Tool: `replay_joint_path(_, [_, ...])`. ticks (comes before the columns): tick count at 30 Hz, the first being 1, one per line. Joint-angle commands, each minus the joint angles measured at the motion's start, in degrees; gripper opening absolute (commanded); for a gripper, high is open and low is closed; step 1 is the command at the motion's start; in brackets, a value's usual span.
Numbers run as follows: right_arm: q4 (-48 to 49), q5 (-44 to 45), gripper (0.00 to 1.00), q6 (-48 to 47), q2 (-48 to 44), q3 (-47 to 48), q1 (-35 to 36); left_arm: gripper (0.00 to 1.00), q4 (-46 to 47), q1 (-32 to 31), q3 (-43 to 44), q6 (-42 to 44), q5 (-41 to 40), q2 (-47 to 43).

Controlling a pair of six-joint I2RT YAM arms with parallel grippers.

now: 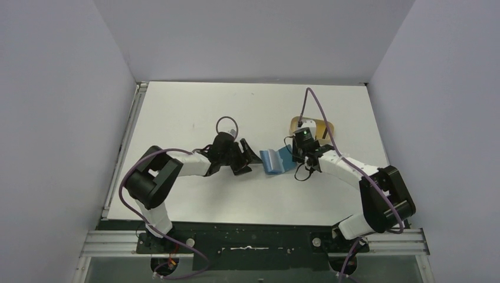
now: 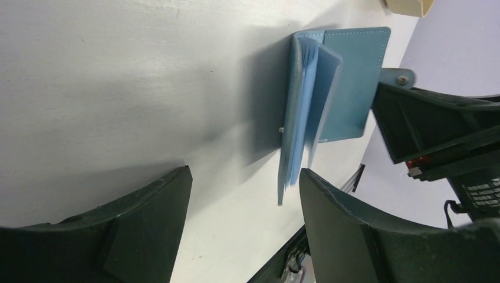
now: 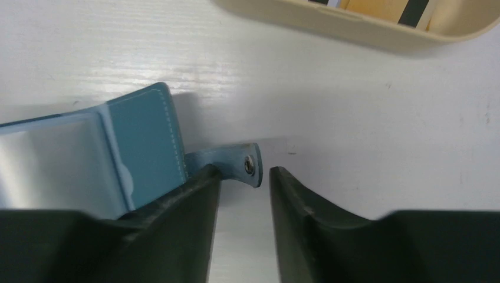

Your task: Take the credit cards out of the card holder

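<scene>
Card holder opened, extraction under way: on the white tabletop the teal-blue card holder lies spread between my two arms. Its clear inner sleeves fan upward and its snap tab points toward the right arm. My right end effector is set narrow, with the tab's tip in the slim gap between its jaws and one finger lying over the wallet's edge. Whether it truly pins the wallet I cannot tell. My left end effector is spread wide and holds nothing, lined up just short of the raised sleeves. Just beyond the wallet sits a tan tray, where what look like credit cards, one dark-striped, show inside. I judge the step in hand to be letting go of the holder with the right gripper as the left comes to take its other end, though I cannot see whether any card is left in the sleeves. The next move, as I read it, calls for closing the left fingers on the wallet's near end while the right lets go and opens
</scene>
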Motion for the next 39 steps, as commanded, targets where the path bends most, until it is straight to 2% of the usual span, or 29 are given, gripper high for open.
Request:
replay_joint_path(1, [-0.9,0.99,0.51,0.87,1.25,1.04,-0.04,0.65,-1.61,-0.46,2.98,2.25,-1.01,-0.05])
replay_joint_path(3, [-0.36,-0.15,0.65,0.96,0.55,1.41,0.03,0.65,-1.62,-0.74,3.82,2.26,-1.01,0.44])
replay_joint_path(5, [-0.1,-0.67,0.7,0.78,0.11,1.84,-0.06,0.64,-1.69,-1.06,4.77,2.26,-1.32,1.15])
replay_joint_path(13, [6.15,-6.29,0.72,0.66,-1.47,-1.64,-0.07,0.6,-1.56,-1.83,7.57,1.8,-2.58,4.28])
replay_joint_path(15, [8.31,-8.0,0.72,1.16,-1.29,-2.93,-0.12,0.53,-0.56,-1.83,7.78,1.21,-2.68,4.72])
replay_joint_path(18, [9.67,-9.02,0.72,1.63,0.09,-3.6,-0.12,0.36,-0.26,-1.83,8.07,0.8,-2.81,4.62])
replay_joint_path(22, [10.66,-10.11,0.72,1.43,2.09,-3.88,-0.11,0.24,-1.39,-1.62,7.79,1.21,-3.4,2.99])
replay_joint_path(33, [12.16,-12.38,0.72,1.31,4.98,-4.23,-0.1,0.38,-5.02,2.33,3.72,5.2,-3.57,-3.89])
replay_joint_path(36, [12.16,-12.78,0.72,1.36,5.54,-4.23,-0.07,0.38,-5.48,3.39,2.69,5.71,-3.43,-4.97])
replay_joint_path(39, [13.98,-13.17,0.72,1.42,6.03,-4.23,-0.05,0.35,-5.36,3.79,2.38,5.86,-3.31,-5.11])
